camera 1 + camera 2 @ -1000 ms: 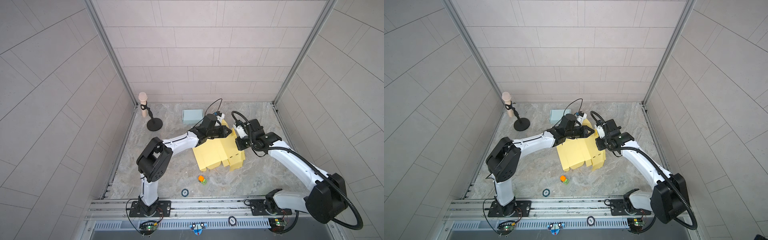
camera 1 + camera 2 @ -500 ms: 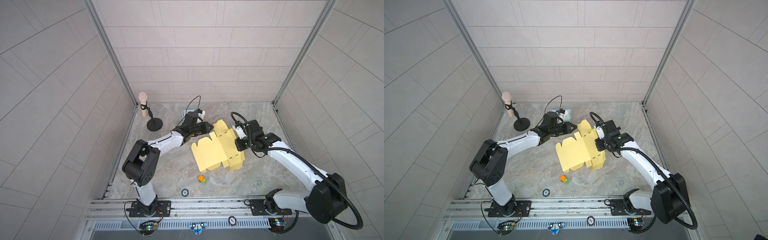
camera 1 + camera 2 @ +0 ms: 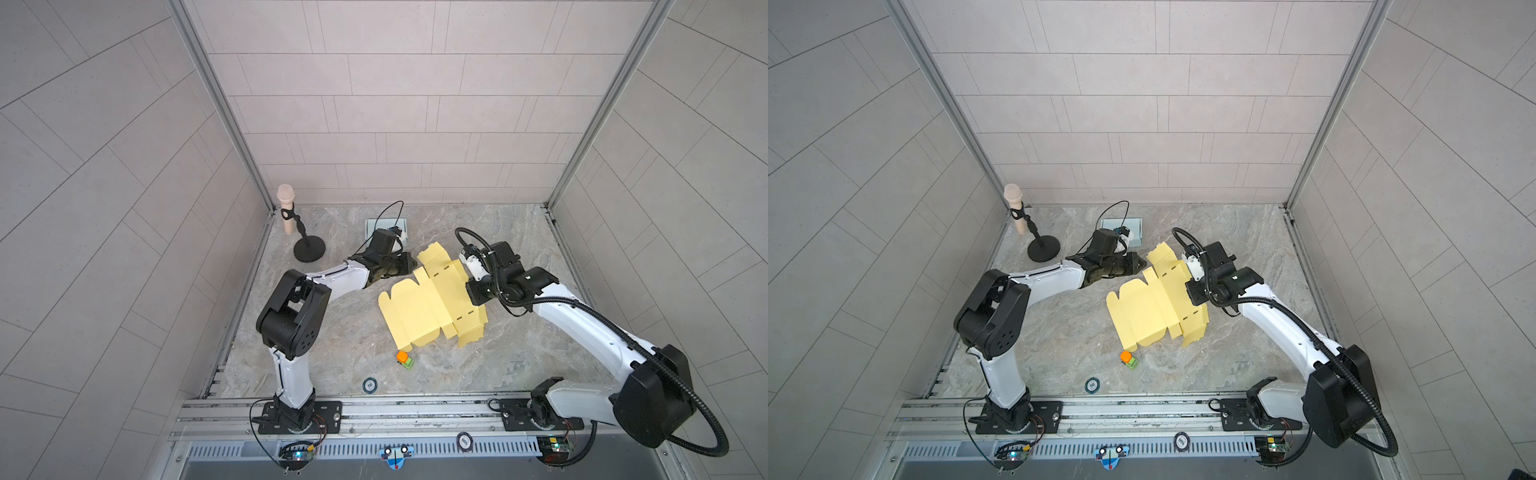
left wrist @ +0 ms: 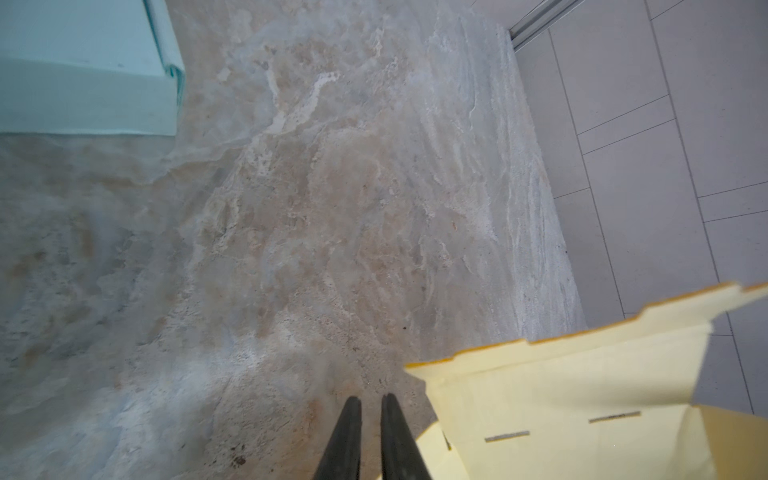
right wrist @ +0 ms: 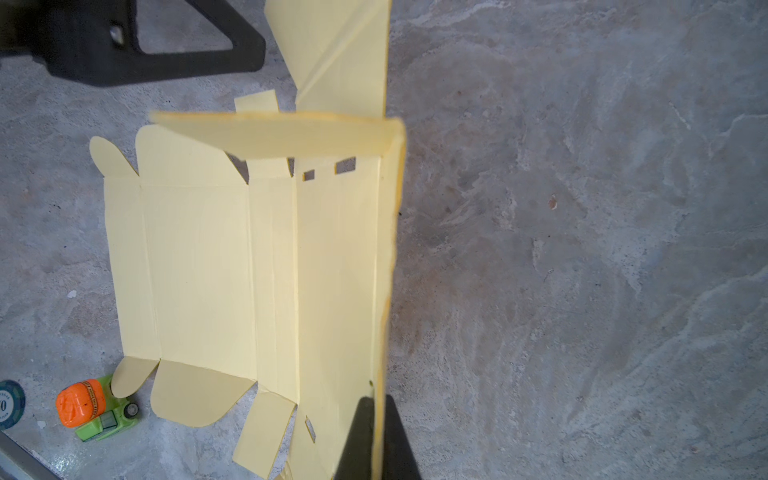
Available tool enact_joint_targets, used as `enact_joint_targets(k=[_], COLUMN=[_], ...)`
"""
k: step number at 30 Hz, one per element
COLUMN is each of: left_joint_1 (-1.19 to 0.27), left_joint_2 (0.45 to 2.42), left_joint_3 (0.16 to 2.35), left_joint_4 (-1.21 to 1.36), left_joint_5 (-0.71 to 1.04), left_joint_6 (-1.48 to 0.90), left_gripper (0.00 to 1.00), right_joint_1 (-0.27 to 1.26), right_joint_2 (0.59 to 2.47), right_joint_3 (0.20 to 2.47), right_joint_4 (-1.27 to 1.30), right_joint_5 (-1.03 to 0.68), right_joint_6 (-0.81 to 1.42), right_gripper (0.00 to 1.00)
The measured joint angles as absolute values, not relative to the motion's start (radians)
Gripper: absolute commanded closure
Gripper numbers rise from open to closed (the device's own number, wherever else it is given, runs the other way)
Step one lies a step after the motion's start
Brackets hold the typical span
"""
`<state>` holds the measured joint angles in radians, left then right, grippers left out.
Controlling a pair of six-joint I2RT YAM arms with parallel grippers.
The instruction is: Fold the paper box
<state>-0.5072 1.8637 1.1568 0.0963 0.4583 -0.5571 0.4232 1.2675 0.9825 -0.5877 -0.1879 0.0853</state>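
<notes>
right gripper [image 5: 376, 405] is pinched tight on the box [image 3: 419, 316] edge, and that side panel stands up while the rest lies flat mid-table [image 3: 519, 365]. left gripper [image 4: 371, 405] is just beside the far flap, jaws narrow with a slim gap, gripping nothing. a toy truck [image 3: 405, 360] lies near the box.

Both top views hide the fingertips of my right gripper [image 5: 377, 409] under its wrist; my left arm [image 3: 332, 278] covers part of the teal box [image 3: 374, 226], upper centre; token [image 3: 369, 385] print unreadable
</notes>
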Motion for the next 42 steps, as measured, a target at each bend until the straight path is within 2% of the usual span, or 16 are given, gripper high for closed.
enact_joint_targets(k=[11, 26, 35, 42], left_joint_1=[-0.521, -0.626, -0.707, -0.655], left_joint_2=[1.871, 1.787, 1.782, 1.767], left_joint_3=[1.157, 1.079, 1.036, 0.992], left_joint_4=[0.1, 0.138, 0.255, 0.302], left_joint_5=[0.451, 0.447, 0.458, 0.484], left_joint_6=[-0.546, -0.585, -0.659, -0.682], left_gripper=[0.85, 0.85, 0.85, 0.84], right_joint_1=[0.427, 0.427, 0.459, 0.517], right_joint_2=[1.267, 1.267, 1.267, 1.272], right_joint_3=[0.982, 0.982, 0.989, 1.001], right_joint_4=[-0.587, -0.588, -0.6, -0.64], right_joint_5=[-0.177, -0.156, -0.075, 0.039], right_joint_6=[0.082, 0.081, 0.071, 0.039], right_gripper=[1.0, 1.0, 1.0, 1.0])
